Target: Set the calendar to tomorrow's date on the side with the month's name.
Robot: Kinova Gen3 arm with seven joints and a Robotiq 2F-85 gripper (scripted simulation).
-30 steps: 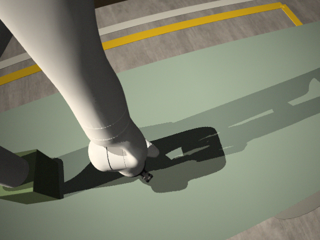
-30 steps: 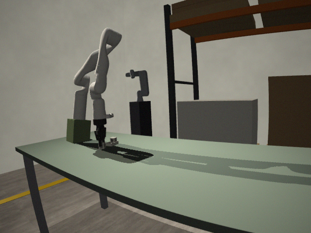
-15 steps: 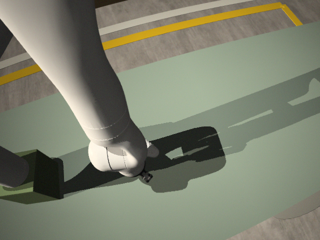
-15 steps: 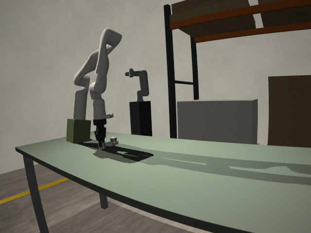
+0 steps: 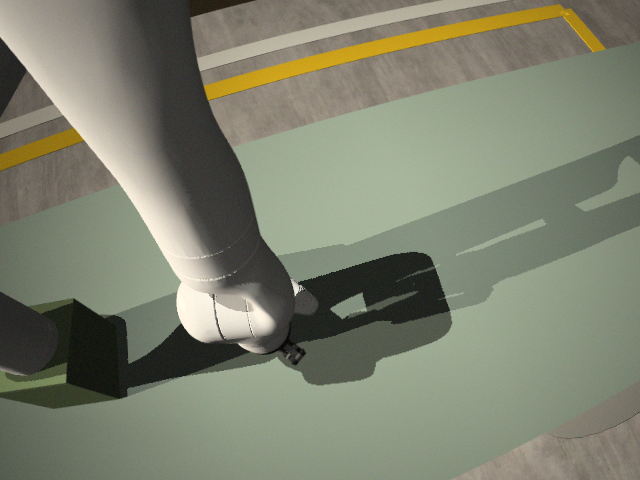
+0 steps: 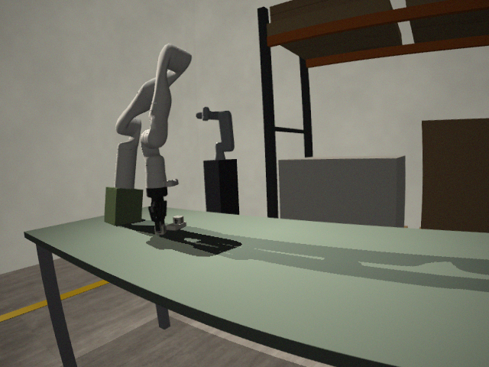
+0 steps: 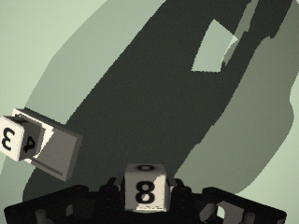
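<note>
Exterior view, at left: with gripper [image 5: 293, 353] [image 6: 158, 226] [image 7: 145, 183], grasping 8 cube [image 6: 161, 229] [image 7: 145, 189], 0 on adjoining face. Just right and farther: on table [image 6: 276, 276] [image 7: 28, 28], with tray [image 6: 173, 227] [image 7: 64, 151]; in it, with 3 and 4 showing, other cube [image 6: 178, 219] [image 7: 18, 140].

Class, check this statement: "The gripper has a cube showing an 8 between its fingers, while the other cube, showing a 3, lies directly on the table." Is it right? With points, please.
The second cube [image 7: 12, 138] sits in the tray [image 7: 61, 150], as the wrist view shows; the rest stands.

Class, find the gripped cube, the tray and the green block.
Cube [image 7: 146, 190]: wrist view, its 8 face.
Tray [image 7: 62, 150]: wrist view, its bare floor.
Green block [image 6: 110, 205]: exterior view, a side.
</note>
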